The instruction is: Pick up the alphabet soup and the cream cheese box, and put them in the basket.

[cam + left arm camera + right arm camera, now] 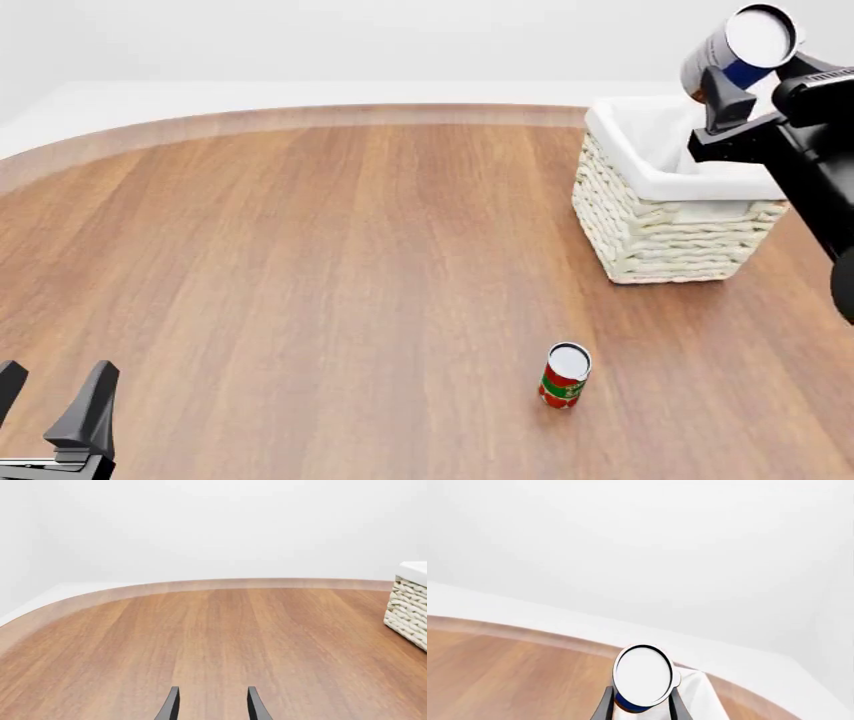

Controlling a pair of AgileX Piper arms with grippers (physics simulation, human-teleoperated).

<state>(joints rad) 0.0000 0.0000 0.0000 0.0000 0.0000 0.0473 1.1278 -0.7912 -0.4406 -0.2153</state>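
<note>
The alphabet soup (738, 48) is a can with a blue and white label and a pale top; it hangs tilted in the air above the basket (667, 210), a cream woven one with a white lining at the right of the table. My right gripper (747, 85) is shut on the can; in the right wrist view the can (644, 677) sits between the fingers (606, 707). My left gripper (54, 395) stands open at the table's near left corner, holding nothing; the left wrist view shows its fingertips (169, 705) over bare wood. The cream cheese box is out of view.
A red and green can (565, 375) stands upright on the table in front of the basket. A corner of the basket (407, 607) shows at the edge of the left wrist view. The wooden table has a curved far edge (334, 115).
</note>
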